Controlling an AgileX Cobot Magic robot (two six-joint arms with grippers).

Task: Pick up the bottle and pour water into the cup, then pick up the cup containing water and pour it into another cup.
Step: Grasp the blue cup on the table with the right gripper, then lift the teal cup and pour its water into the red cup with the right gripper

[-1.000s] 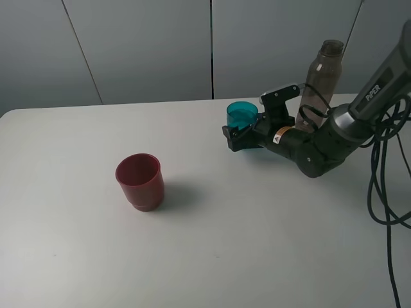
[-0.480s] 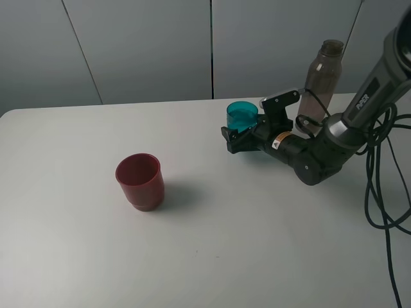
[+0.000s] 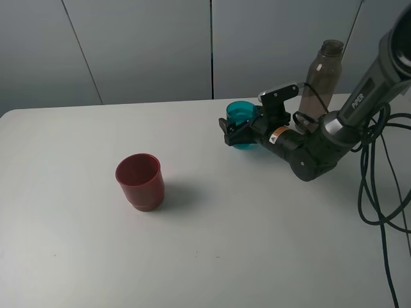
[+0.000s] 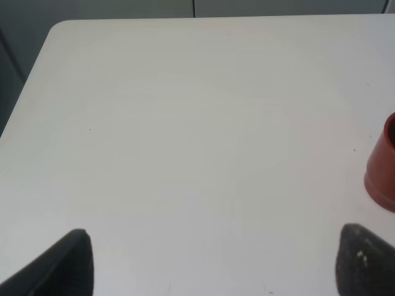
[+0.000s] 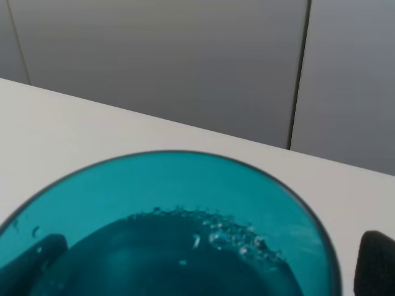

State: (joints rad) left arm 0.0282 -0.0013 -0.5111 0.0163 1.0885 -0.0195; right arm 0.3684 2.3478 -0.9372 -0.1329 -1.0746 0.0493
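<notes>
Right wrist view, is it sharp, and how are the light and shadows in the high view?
Right wrist view: the teal cup looms very close, its rim slightly soft, no glare. High view: even, soft light; the red cup throws a faint shadow rightward in the picture.

A white table (image 3: 77,256) with a rounded corner stands before grey wall panels (image 3: 148,45) split by dark seams (image 3: 212,48).

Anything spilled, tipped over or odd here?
Nothing stands out. The small translucent teal plastic tumbler holds water, flanked by the right claw; the squat dark red cup and tall smoky plastic bottle stand upright; the white table shows no spill.
</notes>
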